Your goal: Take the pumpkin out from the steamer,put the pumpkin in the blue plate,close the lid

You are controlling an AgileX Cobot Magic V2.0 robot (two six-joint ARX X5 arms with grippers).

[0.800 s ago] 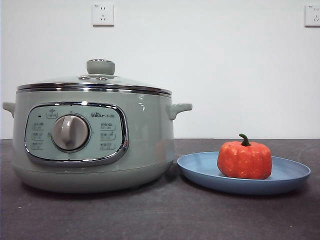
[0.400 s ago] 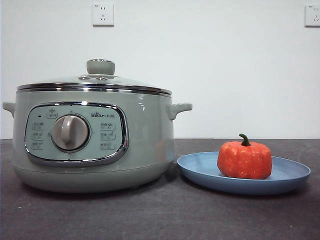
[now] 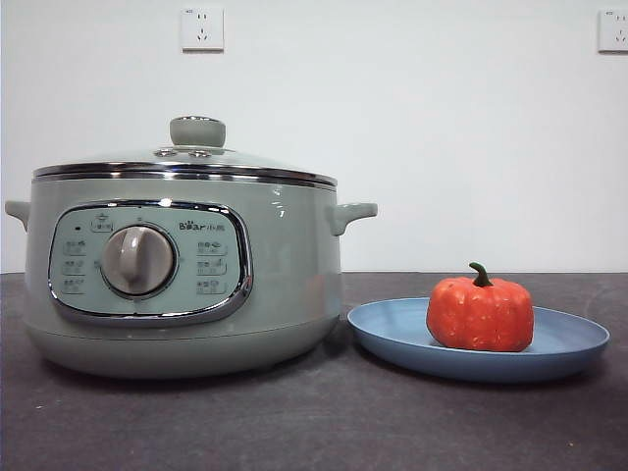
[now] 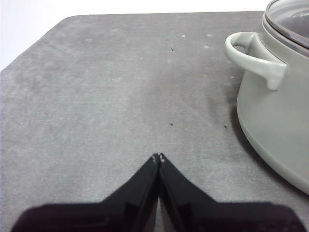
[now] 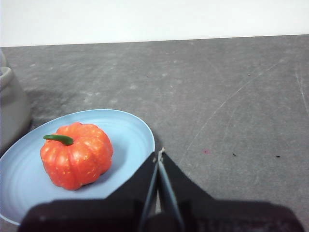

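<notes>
The orange-red pumpkin (image 3: 480, 312) with its green stem sits upright in the blue plate (image 3: 392, 339), to the right of the steamer (image 3: 285, 275). The glass lid (image 3: 196, 157) with its green knob rests shut on the steamer. In the right wrist view the pumpkin (image 5: 76, 154) lies in the blue plate (image 5: 130, 135), and my right gripper (image 5: 160, 153) is shut and empty beside the plate's rim. In the left wrist view my left gripper (image 4: 158, 157) is shut and empty over bare table, apart from the steamer (image 4: 275, 116) and its side handle (image 4: 253, 55). Neither arm shows in the front view.
The dark grey table (image 3: 314, 422) carries the steamer and plate. A white wall stands behind with two sockets (image 3: 201, 28). The table's far corner and edge (image 4: 63, 24) show in the left wrist view.
</notes>
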